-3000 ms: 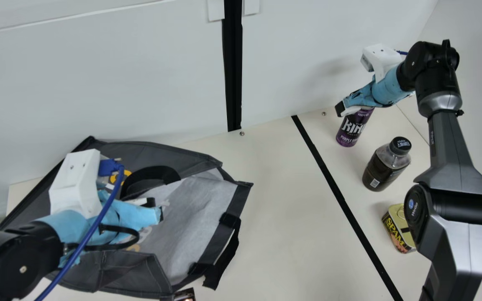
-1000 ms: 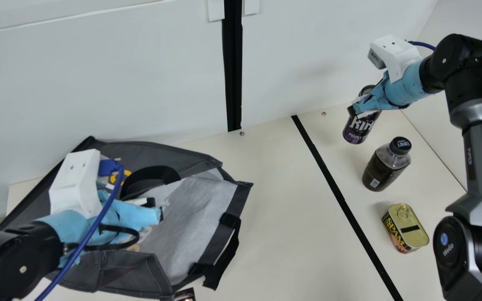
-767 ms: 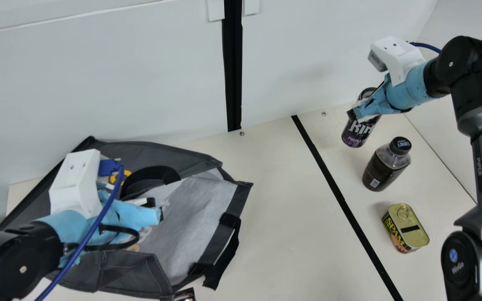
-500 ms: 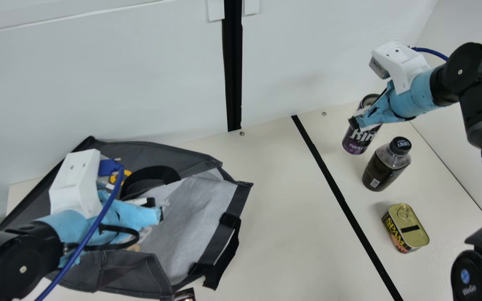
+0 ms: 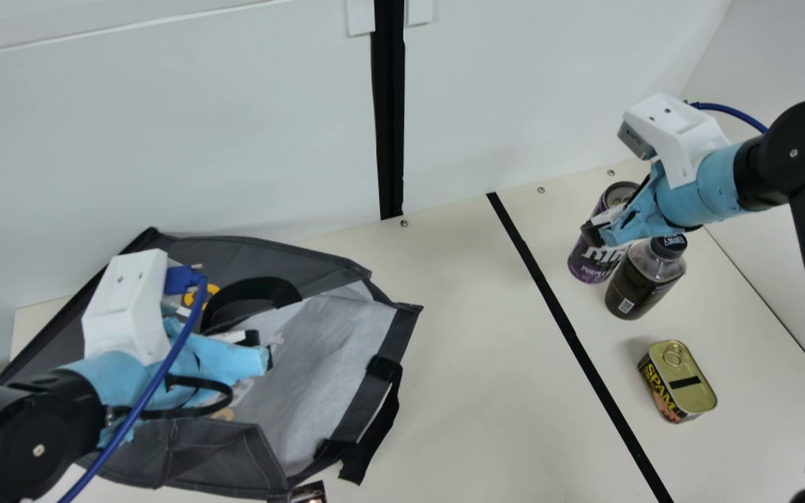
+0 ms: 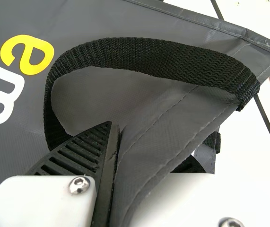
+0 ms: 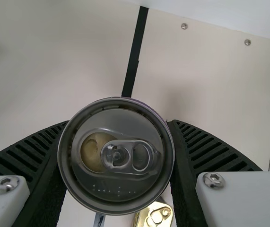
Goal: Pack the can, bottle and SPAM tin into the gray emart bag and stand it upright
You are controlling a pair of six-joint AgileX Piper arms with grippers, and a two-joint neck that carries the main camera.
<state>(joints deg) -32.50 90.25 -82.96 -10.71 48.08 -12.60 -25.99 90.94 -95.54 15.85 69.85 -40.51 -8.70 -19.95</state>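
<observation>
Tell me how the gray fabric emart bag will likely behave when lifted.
The bag will probably sag and fold, since its panels are slack and creased. It looks light for its size, being thin-walled. Its black woven handle may flex yet keep some shape, as it curves in an arch.

Bright, diffuse light covers the table (image 5: 472, 363); a soft shadow lies beside the SPAM tin (image 5: 690, 399). Overexposure bleaches the left wrist view's table nearly white.
</observation>
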